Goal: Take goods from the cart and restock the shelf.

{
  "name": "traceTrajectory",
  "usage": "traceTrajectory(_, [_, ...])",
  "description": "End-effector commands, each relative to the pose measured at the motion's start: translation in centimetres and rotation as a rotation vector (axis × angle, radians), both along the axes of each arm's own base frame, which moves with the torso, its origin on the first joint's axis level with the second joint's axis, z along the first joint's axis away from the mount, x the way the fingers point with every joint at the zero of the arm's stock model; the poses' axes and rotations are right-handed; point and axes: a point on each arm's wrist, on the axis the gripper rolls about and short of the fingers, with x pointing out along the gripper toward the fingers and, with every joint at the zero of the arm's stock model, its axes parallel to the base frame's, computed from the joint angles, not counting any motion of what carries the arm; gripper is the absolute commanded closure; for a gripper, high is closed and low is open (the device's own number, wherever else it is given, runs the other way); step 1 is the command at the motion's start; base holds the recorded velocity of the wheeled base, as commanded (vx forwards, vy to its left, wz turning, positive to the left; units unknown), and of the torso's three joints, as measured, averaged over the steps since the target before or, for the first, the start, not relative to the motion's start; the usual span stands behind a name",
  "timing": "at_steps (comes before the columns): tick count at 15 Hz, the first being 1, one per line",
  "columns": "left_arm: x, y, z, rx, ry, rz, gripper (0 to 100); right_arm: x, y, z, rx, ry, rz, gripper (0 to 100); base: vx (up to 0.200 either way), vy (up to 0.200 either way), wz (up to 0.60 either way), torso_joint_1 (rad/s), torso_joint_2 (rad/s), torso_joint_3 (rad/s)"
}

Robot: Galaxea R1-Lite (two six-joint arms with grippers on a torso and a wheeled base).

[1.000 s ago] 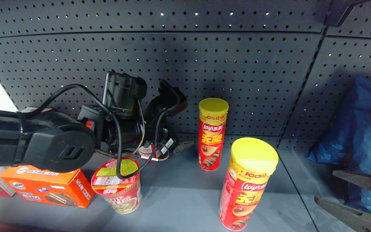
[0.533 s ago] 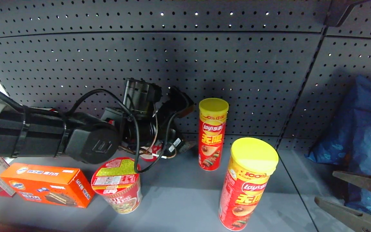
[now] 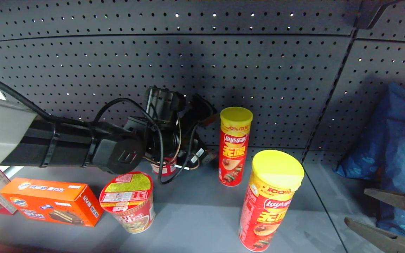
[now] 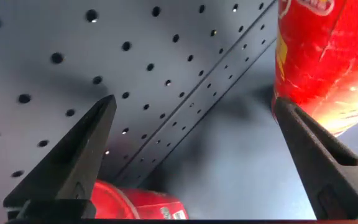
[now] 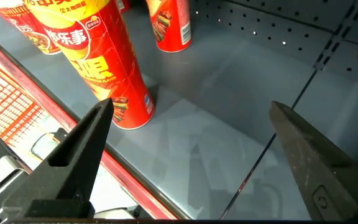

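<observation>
Grey shelf [image 3: 195, 214] carries lidded rear can [image 3: 235, 147], front can [image 3: 269, 203], sealed noodle cup [image 3: 128, 200]; left gripper [image 4: 192, 102] and right gripper [image 5: 190, 104] gape.

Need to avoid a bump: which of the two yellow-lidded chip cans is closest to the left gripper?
The rear can, upright by the pegboard, beside the open left gripper; the front can stands nearer the shelf edge.

Shop. Grey steel shelf [image 3: 195, 214] stood against pegboard [image 3: 223, 70], as in store racking. It carried sealed retail snacks, labels outward: back tube [image 3: 235, 146], front tube [image 3: 271, 200], noodle cup [image 3: 128, 202], orange box [image 3: 53, 202], blue bags [image 3: 396, 133].
</observation>
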Motion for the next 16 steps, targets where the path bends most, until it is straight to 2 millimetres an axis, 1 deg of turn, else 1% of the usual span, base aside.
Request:
traceTrajectory(1, [-0.2, -0.5, -0.2, -0.001, 0.004, -0.013, 0, 0.0, 0.0, 0.0, 0.0, 0.0, 0.001, 0, 0.0, 0.0, 0.0, 0.0, 0.0, 0.0])
traceTrajectory(3, [-0.2, -0.9, -0.7, 0.006, 0.014, -0.021, 0, -0.1, 0.0, -0.1, 0.0, 0.0, 0.001, 0, 0.0, 0.0, 0.0, 0.0, 0.0, 0.0])
traceTrajectory(6, [-0.3, -1.3, -0.9, 0.006, 0.02, -0.03, 0, -0.3, -0.1, 0.0, 0.003, -0.009, -0.001, 0, 0.0, 0.0, 0.0, 0.0, 0.0, 0.0])
traceTrajectory(8, [-0.3, -1.4, -0.9, 0.006, 0.02, -0.03, 0, -0.4, -0.2, -0.3, 0.0, -0.001, 0.001, 0, 0.0, 0.0, 0.0, 0.0, 0.0, 0.0])
traceTrajectory(12, [-0.3, -1.4, -0.9, 0.006, 0.02, -0.028, 0, -0.5, -0.1, -0.3, -0.001, -0.001, 0.007, 0, 0.0, 0.0, 0.0, 0.0, 0.0, 0.0])
traceTrajectory(13, [-0.4, -1.3, -0.7, 0.002, 0.017, -0.027, 0, -0.5, -0.1, -0.3, -0.001, -0.001, 0.007, 0, 0.0, 0.0, 0.0, 0.0, 0.0, 0.0])
traceTrajectory(16, [-1.5, -0.1, 2.8, -0.06, -0.047, -0.011, 0, -0.4, -0.1, -0.7, -0.013, 0.018, 0.007, 0, 0.0, 0.0, 0.0, 0.0, 0.0, 0.0])
